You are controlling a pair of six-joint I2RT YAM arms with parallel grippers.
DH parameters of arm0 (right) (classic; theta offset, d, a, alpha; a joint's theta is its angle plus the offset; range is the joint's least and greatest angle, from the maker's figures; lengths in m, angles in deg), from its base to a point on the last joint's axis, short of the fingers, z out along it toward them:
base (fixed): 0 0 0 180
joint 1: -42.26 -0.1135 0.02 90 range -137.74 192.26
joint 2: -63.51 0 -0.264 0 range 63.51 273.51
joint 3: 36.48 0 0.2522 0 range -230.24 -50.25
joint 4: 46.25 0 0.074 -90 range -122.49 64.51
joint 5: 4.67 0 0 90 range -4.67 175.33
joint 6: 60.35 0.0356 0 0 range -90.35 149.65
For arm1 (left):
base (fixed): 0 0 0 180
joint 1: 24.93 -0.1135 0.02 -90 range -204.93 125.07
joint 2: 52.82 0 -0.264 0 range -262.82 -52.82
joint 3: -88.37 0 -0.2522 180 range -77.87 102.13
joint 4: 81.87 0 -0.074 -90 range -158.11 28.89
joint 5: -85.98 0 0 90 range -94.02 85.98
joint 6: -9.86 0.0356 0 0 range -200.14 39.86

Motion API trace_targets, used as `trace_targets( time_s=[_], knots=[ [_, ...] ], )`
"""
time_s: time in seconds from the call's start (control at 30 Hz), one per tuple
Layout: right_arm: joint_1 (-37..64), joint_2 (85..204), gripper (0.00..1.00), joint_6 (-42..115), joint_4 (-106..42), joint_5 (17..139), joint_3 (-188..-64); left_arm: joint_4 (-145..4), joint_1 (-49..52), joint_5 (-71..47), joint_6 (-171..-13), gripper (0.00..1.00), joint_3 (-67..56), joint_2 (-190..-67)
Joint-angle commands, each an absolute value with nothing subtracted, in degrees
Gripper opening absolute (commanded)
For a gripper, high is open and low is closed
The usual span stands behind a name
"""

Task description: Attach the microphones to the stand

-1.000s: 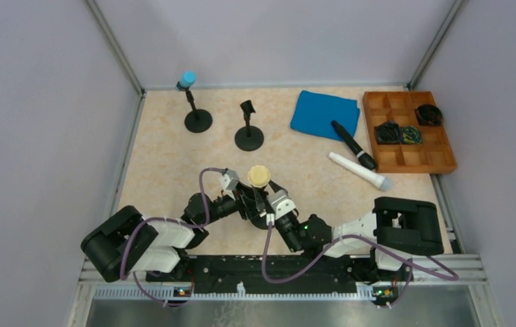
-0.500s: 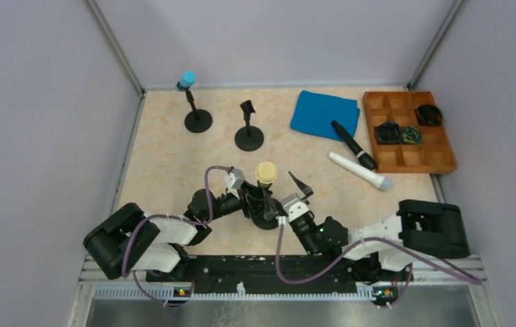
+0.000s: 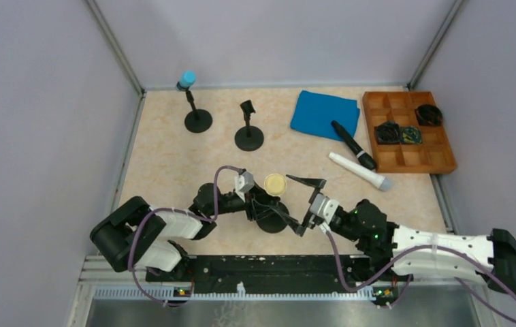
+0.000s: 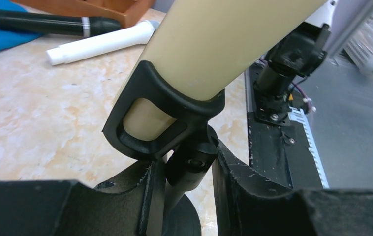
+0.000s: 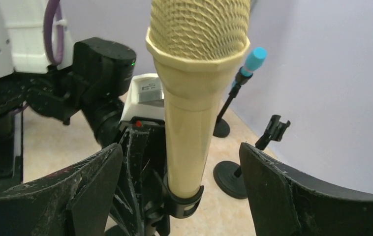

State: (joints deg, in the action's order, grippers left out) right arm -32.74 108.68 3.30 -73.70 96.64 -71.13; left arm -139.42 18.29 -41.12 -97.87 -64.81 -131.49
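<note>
Cream-coloured and upright, the cream microphone is sitting in the black clip of the near stand, close to the arms' bases at the front of the surface. Its tapered body is passing down through the clip's ring, and its mesh head is pointing up toward the overhead camera. The left end effector is pinching the near stand's stem just under the clip, with one dark finger pressing in on each side. The right end effector is hanging with its jaws spread wide. In its wrist view the two fingers are flanking the cream microphone, apart from it on both sides. At the far left corner the light blue microphone is sitting atop the far-left stand, and a second stand is standing just to its right. The black microphone is lying slantwise with its tail end on the blue cloth. The white microphone is lying just beside it on the surface, nearer the arms. A wooden tray is resting at the far right, with dark items lying in three of its compartments.
</note>
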Motion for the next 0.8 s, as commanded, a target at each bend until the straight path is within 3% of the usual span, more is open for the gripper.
trace_targets(
  time_s=[0.0,0.17,0.37,0.6,0.77],
  knots=[
    [-24.7,102.3,0.87,6.6,-56.5,75.2,-73.4,-143.6,18.5,-52.4,-94.0,0.0,-61.6,-132.9],
    [-17.8,103.0,0.88,3.8,-50.4,63.7,-78.1,-140.7,18.5,-56.5,-91.5,0.0,-59.9,-134.4],
    [-17.4,108.4,0.86,-0.4,-49.7,59.0,-83.7,-137.6,18.5,-56.1,-90.9,0.0,-58.3,-135.3],
    [-17.4,110.8,0.73,-0.9,-52.9,59.1,-86.1,-136.5,18.5,-55.2,-91.0,0.0,-58.7,-135.1],
    [-17.4,110.3,0.54,-2.1,-51.7,59.7,-86.8,-135.6,18.5,-55.1,-91.4,0.13,-58.6,-135.0]
  ],
)
